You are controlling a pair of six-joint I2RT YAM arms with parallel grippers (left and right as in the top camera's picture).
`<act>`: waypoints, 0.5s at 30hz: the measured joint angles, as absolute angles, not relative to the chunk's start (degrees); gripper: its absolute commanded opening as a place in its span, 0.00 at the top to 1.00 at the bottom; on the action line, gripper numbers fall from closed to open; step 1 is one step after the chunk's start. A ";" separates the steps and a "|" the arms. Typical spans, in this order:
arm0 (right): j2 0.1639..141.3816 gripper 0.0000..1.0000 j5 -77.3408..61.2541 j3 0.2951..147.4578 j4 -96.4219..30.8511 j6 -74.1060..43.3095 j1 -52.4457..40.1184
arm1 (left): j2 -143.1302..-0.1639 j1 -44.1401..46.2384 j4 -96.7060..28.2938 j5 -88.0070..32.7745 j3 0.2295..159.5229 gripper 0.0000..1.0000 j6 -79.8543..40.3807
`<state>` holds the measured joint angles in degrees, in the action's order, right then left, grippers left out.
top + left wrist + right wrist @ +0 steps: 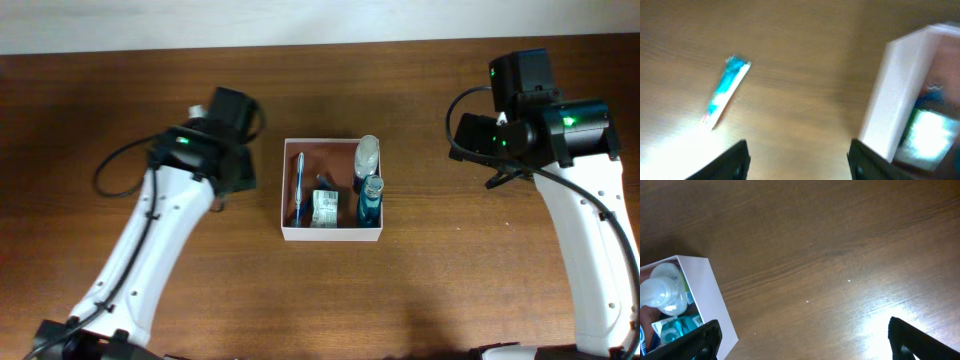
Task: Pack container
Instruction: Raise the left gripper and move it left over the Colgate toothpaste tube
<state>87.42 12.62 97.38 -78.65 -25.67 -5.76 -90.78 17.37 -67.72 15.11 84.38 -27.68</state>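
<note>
Left wrist view: blue-white tube (726, 91) lies apart from container (892, 95).

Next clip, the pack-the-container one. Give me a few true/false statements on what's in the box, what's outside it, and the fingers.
1. A blue bottle is inside the box. True.
2. The blue-and-white tube is inside the box. False: it lies on the table outside the box, as the left wrist view shows.
3. The right fingers are clamped on a bottle. False: they are spread wide and empty, above bare wood.
4. A clear bottle sits next to the blue bottle in the box. True.
5. The left fingers are apart with nothing between them. True.
</note>
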 measured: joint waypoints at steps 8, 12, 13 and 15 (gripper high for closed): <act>87.42 0.02 12.62 97.38 -78.65 -25.67 -5.76 | -90.80 6.72 -72.88 15.07 82.98 0.35 -27.73; 87.42 0.02 12.62 97.38 -78.65 -25.67 -5.76 | -90.80 1.96 -72.40 15.20 80.64 0.33 -29.47; 87.42 0.02 12.62 97.38 -78.65 -25.67 -5.76 | -90.80 0.82 -71.85 15.31 79.85 0.33 -29.95; 87.42 0.02 12.62 97.38 -78.65 -25.67 -5.76 | -90.80 -1.67 -69.84 15.38 77.62 0.33 -30.79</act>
